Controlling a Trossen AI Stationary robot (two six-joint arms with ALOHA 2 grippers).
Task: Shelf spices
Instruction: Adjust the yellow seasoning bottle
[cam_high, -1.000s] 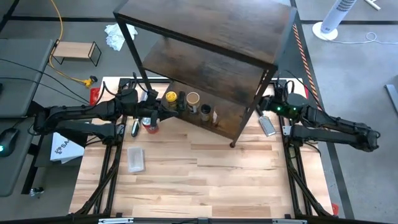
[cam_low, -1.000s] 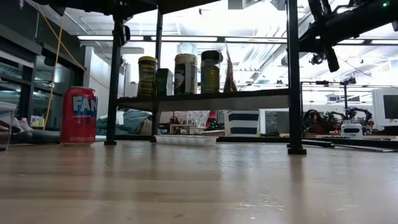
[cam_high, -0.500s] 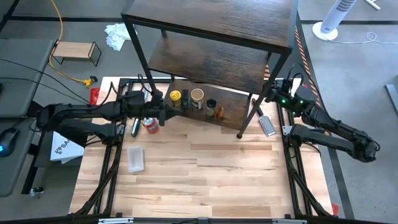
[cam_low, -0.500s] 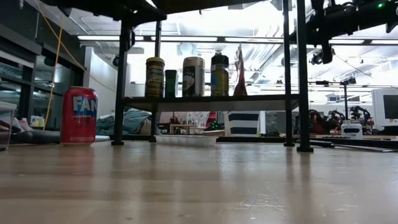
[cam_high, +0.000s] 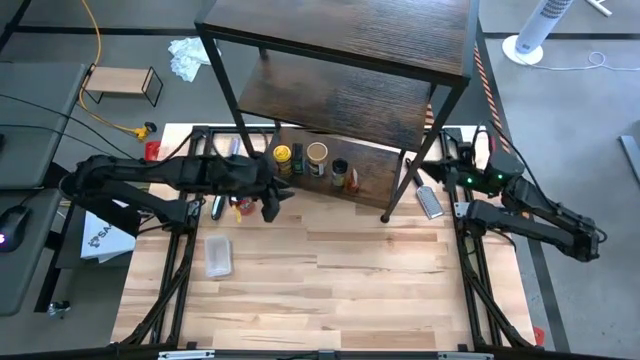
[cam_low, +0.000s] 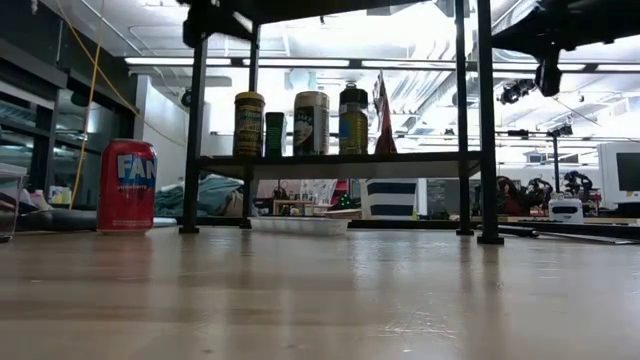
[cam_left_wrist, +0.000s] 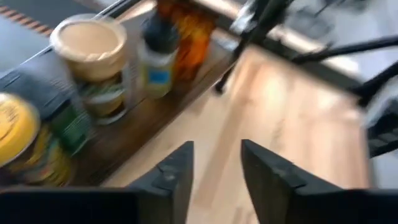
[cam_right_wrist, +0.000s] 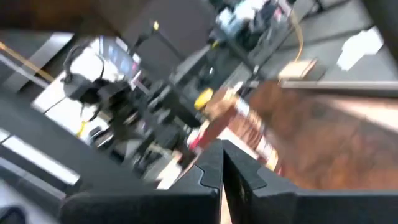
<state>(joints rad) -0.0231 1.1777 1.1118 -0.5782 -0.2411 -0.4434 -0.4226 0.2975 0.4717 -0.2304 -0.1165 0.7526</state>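
Left gripper backed off shelf, jaws parted, empty; spices just beyond.

Grey floor around light-wood table; white fan beyond table's far right corner; ceiling strip lights overhead.

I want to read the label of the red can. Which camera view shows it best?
The low view: the red can stands upright on the table, side on, with its white letters in sight. The high view shows only part of it, beside the left arm. The left wrist view does not show it, and the right wrist view is too blurred to tell.
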